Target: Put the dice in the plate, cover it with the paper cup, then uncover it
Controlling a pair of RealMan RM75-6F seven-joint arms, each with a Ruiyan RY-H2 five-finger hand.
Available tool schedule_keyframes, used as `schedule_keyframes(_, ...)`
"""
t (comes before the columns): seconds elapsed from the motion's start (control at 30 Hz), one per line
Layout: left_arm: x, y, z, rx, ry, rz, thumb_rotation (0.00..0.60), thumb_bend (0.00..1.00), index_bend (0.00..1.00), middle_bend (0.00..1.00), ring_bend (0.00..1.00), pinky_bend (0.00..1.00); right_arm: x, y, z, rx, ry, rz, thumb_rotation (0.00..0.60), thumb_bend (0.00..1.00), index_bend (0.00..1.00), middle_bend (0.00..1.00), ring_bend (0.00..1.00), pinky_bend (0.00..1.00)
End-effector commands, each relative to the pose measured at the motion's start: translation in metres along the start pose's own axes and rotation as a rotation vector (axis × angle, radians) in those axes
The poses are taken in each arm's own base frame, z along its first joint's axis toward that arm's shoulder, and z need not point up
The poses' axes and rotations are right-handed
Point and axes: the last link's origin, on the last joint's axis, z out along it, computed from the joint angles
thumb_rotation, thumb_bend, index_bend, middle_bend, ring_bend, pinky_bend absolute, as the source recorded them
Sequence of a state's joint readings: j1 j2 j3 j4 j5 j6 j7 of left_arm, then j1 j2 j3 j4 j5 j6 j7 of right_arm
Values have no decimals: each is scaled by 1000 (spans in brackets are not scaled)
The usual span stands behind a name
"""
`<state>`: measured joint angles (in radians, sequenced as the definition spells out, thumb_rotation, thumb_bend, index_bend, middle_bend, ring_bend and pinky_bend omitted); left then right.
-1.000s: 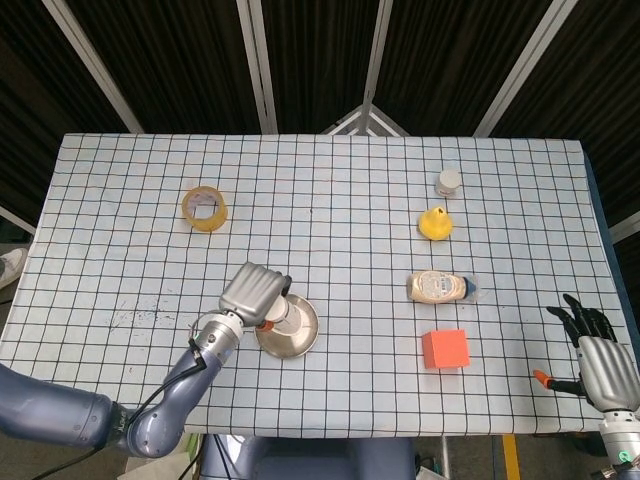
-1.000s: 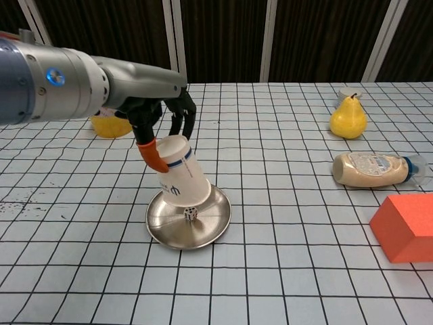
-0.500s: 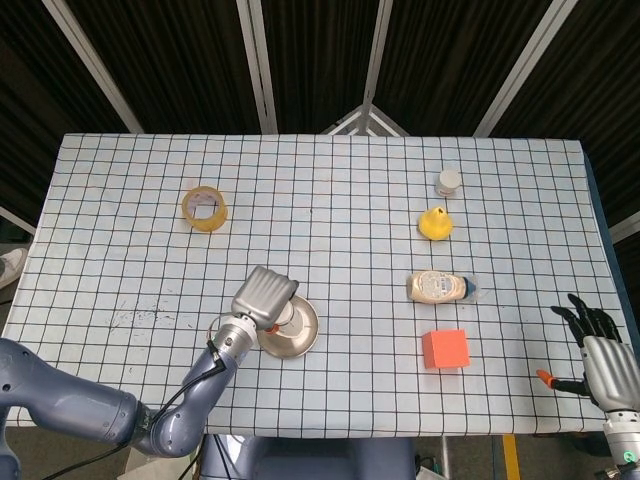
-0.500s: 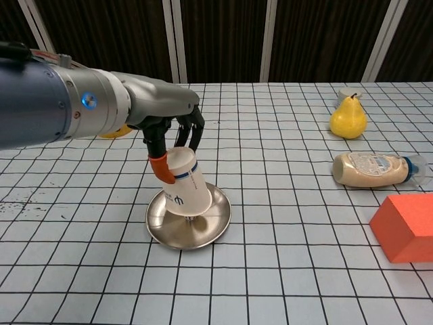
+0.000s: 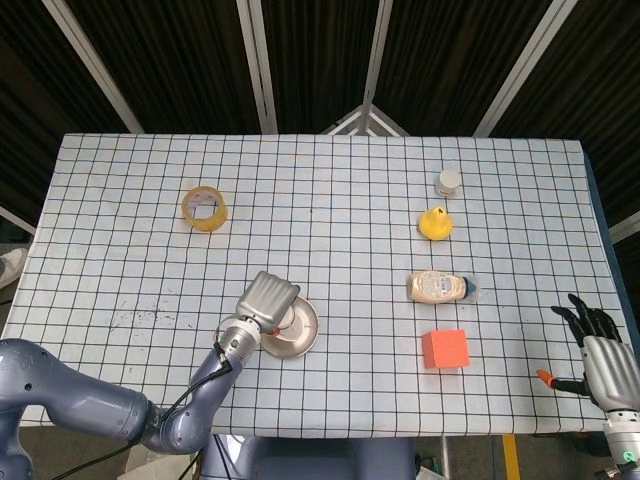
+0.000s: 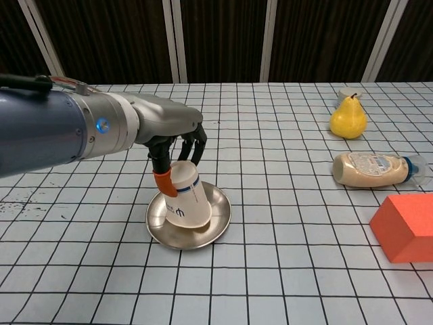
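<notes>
My left hand (image 6: 177,145) holds a white paper cup (image 6: 183,202) upside down, mouth down in the steel plate (image 6: 218,212) and slightly tilted. From the head view the left hand (image 5: 267,298) hides most of the cup above the plate (image 5: 300,335). The dice is hidden, covered by the cup. My right hand (image 5: 603,358) hovers at the table's near right corner, fingers spread and holding nothing.
An orange block (image 6: 408,227) lies at the right front, with a mayonnaise bottle (image 6: 373,168) behind it and a yellow pear (image 6: 348,118) farther back. A small white cup (image 5: 449,181) sits by the pear. A tape roll (image 5: 204,207) rests at far left.
The left hand lowered the tilted cup down over the dice, which showed in the plate a second ago and is now covered. The right hand stayed put.
</notes>
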<state>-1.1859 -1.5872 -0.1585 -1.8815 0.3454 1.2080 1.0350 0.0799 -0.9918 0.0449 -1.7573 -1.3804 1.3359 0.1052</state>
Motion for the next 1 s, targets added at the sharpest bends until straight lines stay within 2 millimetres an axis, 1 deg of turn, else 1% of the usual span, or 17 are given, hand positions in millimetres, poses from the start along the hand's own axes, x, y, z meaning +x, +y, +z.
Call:
schedule_keyframes(0.03, -1, 1, 0, -2, -2, 2, 600, 404, 479, 525, 728, 864, 0, 0, 0, 1, 0, 0, 600, 143, 189, 33, 102, 0)
schedule_keyframes(0.27, -6, 3, 3, -14, -24, -40, 600, 405, 481, 532, 728, 864, 0, 0, -1, 2, -1, 2, 600, 143, 189, 33, 102, 0)
schedule_keyframes(0.43, -6, -2, 11, 14, 12, 4, 600, 405, 482, 533, 728, 864, 1, 0, -1, 3, -1, 5, 600, 143, 189, 33, 102, 0)
schedule_keyframes(0.63, -9, -2, 15, 25, 25, 26, 600, 405, 484, 534, 728, 864, 0, 0, 0, 4, -5, 3, 600, 143, 189, 33, 102, 0)
schedule_keyframes(0.83, -10, 6, 19, 20, 65, 85, 600, 405, 484, 534, 728, 864, -1, 0, 0, 3, -8, 3, 600, 143, 189, 33, 102, 0)
schedule_keyframes(0.9, -14, 12, 17, -8, 35, 58, 600, 407, 484, 534, 728, 864, -1, 0, 0, 2, -8, 2, 600, 143, 189, 33, 102, 0)
schedule_keyframes(1.0, -18, 21, 12, -67, -49, -43, 600, 410, 484, 535, 728, 864, -1, 0, 0, 1, -7, 2, 600, 143, 189, 33, 102, 0)
